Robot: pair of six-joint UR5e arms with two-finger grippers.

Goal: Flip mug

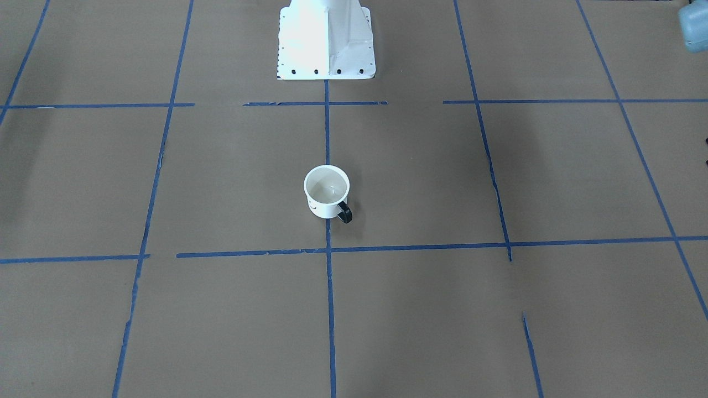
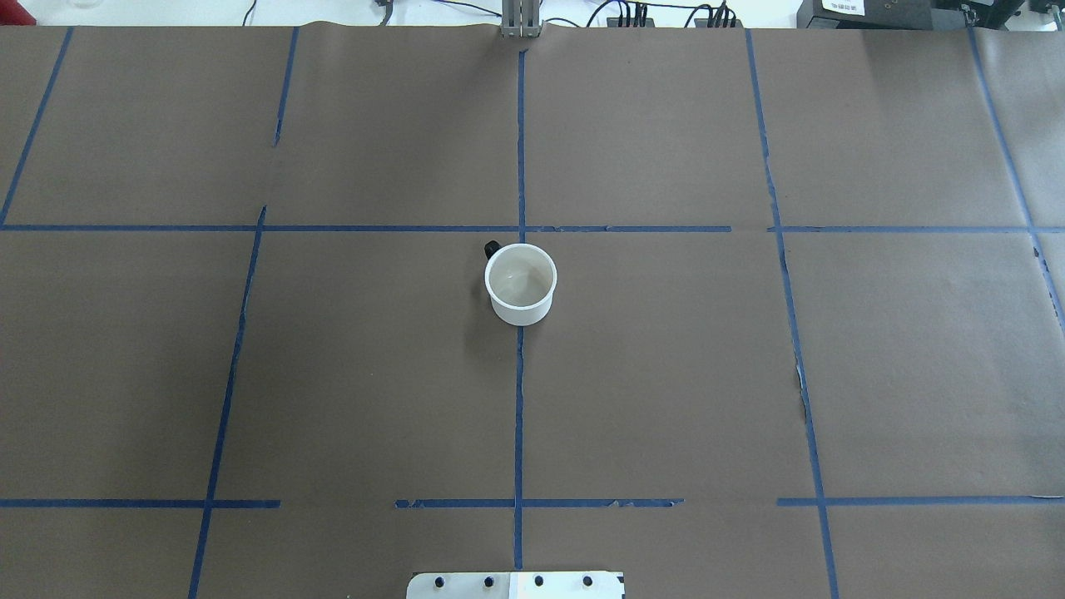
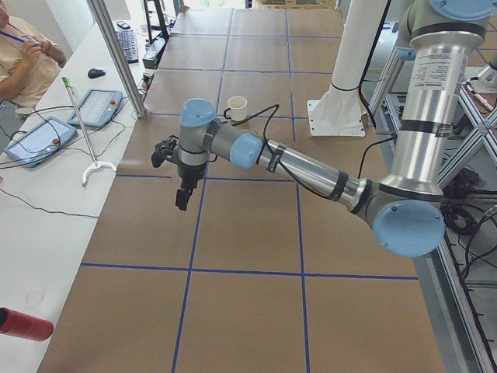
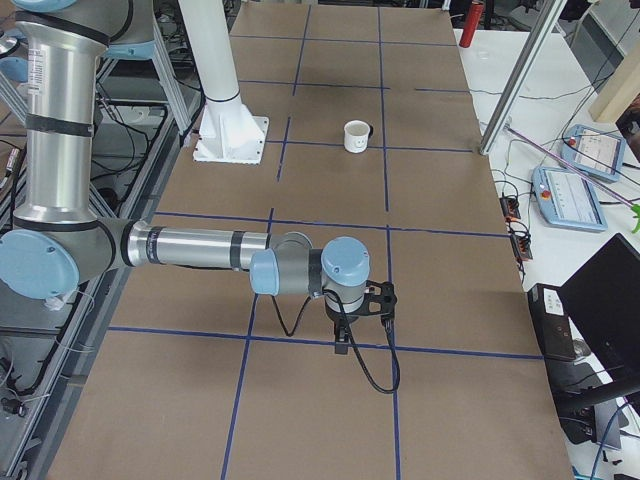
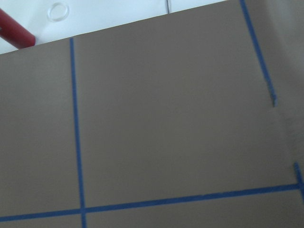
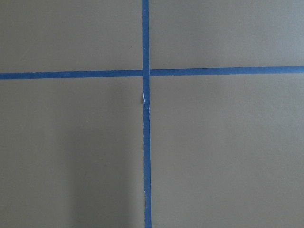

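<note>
Over the table's left end, the left gripper hangs fingers down; its fingers are wide open. Right gripper is over the right end, fingers down; they are also wide open. Both are well apart from the mug. The mug stands upright, mouth up, mid-table on the centre blue tape line. Its black handle is turned away from the robot base.

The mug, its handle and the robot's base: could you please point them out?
mug point(image 2: 521, 283), overhead exterior view, its inner floor.
handle point(image 1: 347, 214), exterior front-facing view, the black loop.
robot's base point(image 1: 326, 44), exterior front-facing view, its white body.
</note>
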